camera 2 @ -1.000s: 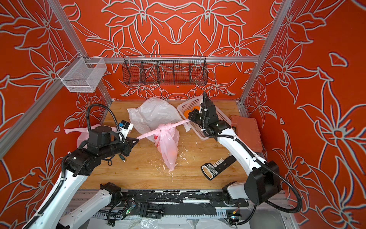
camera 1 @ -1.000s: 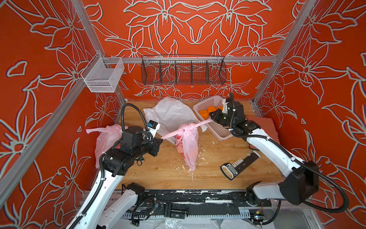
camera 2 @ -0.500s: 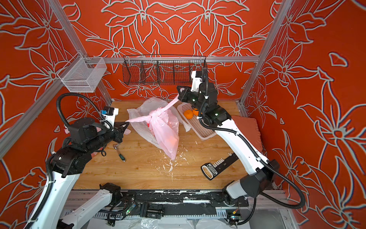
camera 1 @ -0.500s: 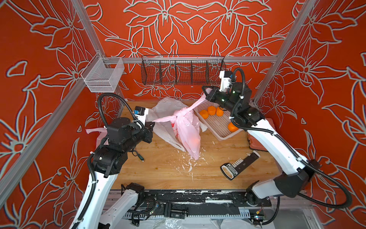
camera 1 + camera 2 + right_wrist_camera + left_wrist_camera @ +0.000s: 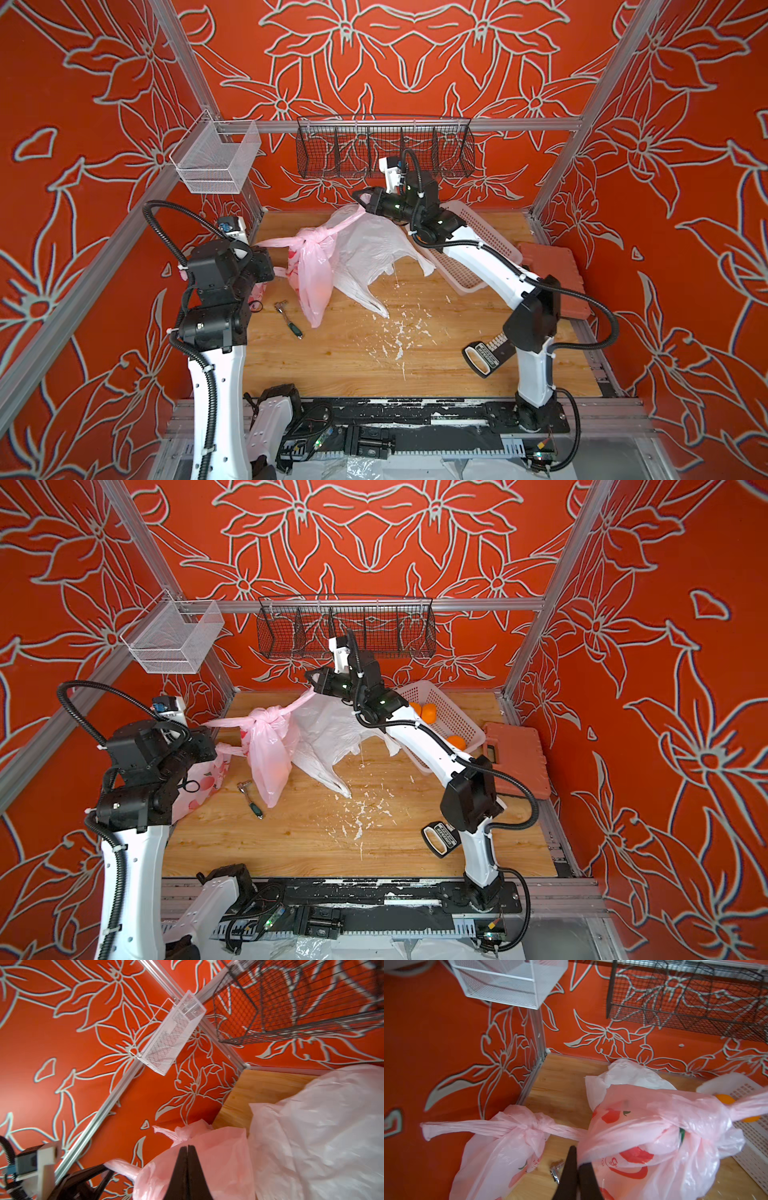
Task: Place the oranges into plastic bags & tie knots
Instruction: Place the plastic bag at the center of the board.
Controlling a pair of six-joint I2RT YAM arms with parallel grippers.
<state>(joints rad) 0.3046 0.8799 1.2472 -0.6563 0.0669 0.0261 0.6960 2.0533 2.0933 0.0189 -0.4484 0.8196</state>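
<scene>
Left gripper (image 5: 576, 1159) first: my jaws are clamped tight on one strap end of the translucent pink plastic bag with red peach prints (image 5: 312, 274), the film bunched right at my fingertips. Across from it, my right gripper (image 5: 187, 1148) is pinched closed on the opposite strap. The twisted knot (image 5: 318, 240) sits between my two grips, straps stretched out either way and the bag sagging below it. Whether its bottom touches the wooden table (image 5: 353, 357), I can't tell.

Just beyond my left jaws a second tied pink printed bag (image 5: 500, 1157) slumps on the wood, its own knot (image 5: 533, 1128) done and the strap ends out sideways. Behind the held bag and below my right jaws lies the crumpled milky white plastic bag (image 5: 328, 729). Farther back, past my right wrist, bright orange mandarins (image 5: 428, 712) sit in the pale perforated plastic basket (image 5: 455, 715).
</scene>
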